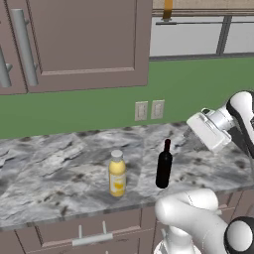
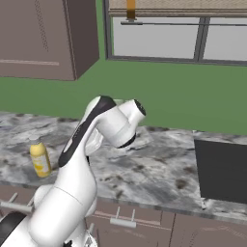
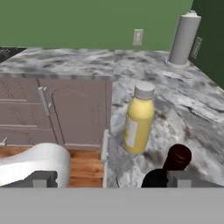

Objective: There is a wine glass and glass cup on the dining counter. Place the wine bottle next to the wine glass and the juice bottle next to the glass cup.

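A wine bottle (image 1: 164,164) and a juice bottle (image 1: 117,174) stand upright near the front edge of a marbled counter (image 1: 54,168) — the dark bottle to the right of the yellow one, a clear gap between them. Bare stone stretches left of the juice bottle and behind both to the green wall (image 1: 99,106) with its twin outlets (image 1: 149,109). The tool (image 3: 109,179), fingers spread wide and holding nothing, hovers beside the wine bottle at the height of its dark red top, just off the counter edge. In the hand view a grey paper-towel roll (image 3: 183,39) stands at the far corner. Brown upper cabinets (image 1: 74,42) hang overhead; a dark inset panel (image 2: 223,170) sits to the right.
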You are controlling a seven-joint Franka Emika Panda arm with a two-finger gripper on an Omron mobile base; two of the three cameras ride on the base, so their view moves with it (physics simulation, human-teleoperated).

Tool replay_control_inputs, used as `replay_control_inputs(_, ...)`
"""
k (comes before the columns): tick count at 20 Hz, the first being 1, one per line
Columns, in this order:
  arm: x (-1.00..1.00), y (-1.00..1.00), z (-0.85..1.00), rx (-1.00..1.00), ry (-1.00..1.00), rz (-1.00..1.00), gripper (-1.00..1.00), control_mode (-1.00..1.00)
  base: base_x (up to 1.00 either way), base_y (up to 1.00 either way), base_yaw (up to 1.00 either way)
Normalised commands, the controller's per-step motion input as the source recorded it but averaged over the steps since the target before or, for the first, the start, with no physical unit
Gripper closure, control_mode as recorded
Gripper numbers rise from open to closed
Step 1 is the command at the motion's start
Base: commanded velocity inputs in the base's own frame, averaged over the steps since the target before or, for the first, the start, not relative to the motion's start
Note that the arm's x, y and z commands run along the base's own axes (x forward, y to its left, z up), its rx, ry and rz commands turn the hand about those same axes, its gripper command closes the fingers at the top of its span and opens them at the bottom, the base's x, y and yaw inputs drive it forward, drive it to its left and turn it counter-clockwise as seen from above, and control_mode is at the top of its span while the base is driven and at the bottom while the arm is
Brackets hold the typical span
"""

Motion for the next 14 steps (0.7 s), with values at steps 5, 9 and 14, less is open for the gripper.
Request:
replay_control_inputs(5,0.02,0.06,-0.25,0.14,-0.01,0.03,-1.00,-1.00,0.00,0.00,0.00)
replay_control_inputs(9,0.12,0.09,-0.26,0.13,0.00,0.00,-1.00,-1.00,0.00,0.00,0.00)
replay_control_inputs(14,0.31,0.03,-0.23,0.06,0.00,0.00,-1.00,-1.00,0.00,0.00,0.00)
